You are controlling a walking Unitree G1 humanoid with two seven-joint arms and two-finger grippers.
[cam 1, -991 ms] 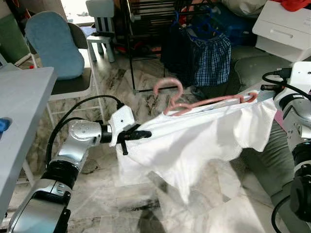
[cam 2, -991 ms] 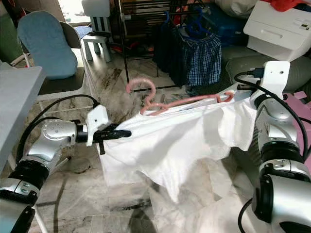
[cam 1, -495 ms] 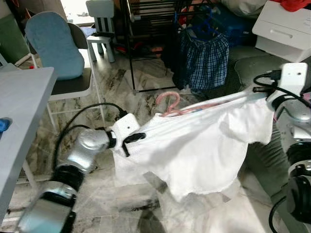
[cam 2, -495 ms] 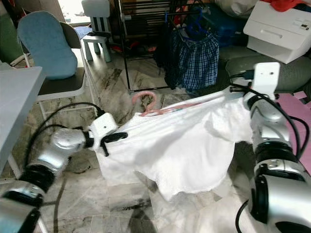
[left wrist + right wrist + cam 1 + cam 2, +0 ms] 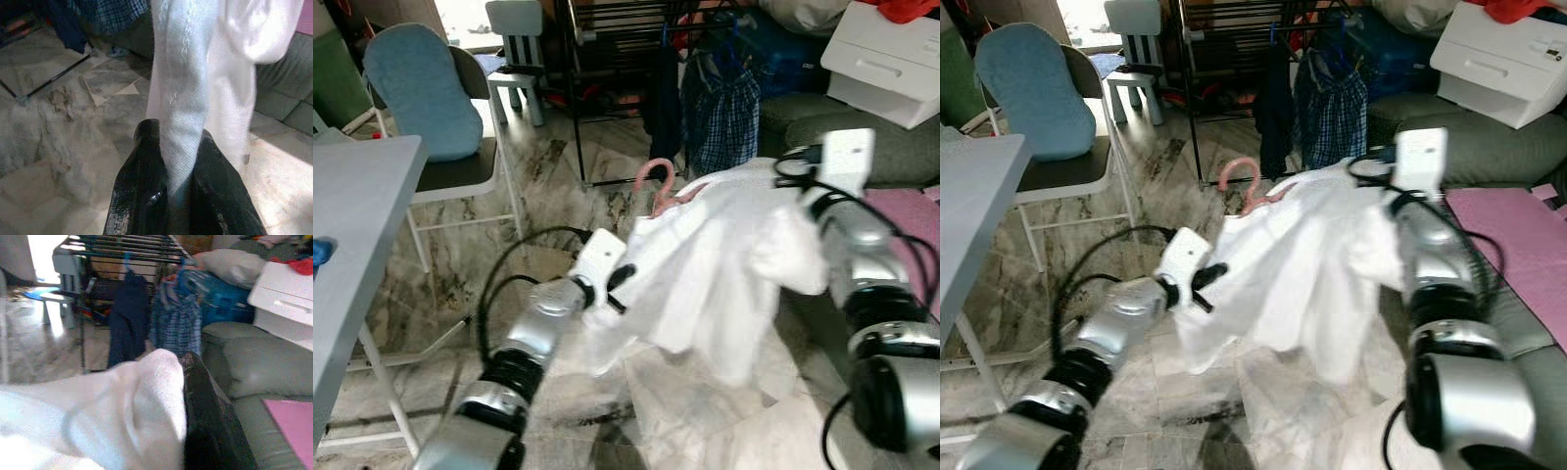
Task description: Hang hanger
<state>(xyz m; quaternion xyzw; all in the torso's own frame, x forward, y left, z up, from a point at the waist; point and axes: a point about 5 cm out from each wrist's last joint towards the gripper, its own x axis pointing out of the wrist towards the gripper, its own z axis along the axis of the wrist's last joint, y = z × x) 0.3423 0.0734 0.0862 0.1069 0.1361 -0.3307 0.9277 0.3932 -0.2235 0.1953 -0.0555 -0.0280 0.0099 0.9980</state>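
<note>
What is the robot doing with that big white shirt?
The robot is holding a white garment up off the floor between its two arms, with a pink hanger tucked in its top edge. The left gripper has its jaws shut on one side of the cloth, and the right gripper holds the other side. Straight ahead stands a black drying rack with dark clothes on it. The hanger is not on the rack yet.
</note>
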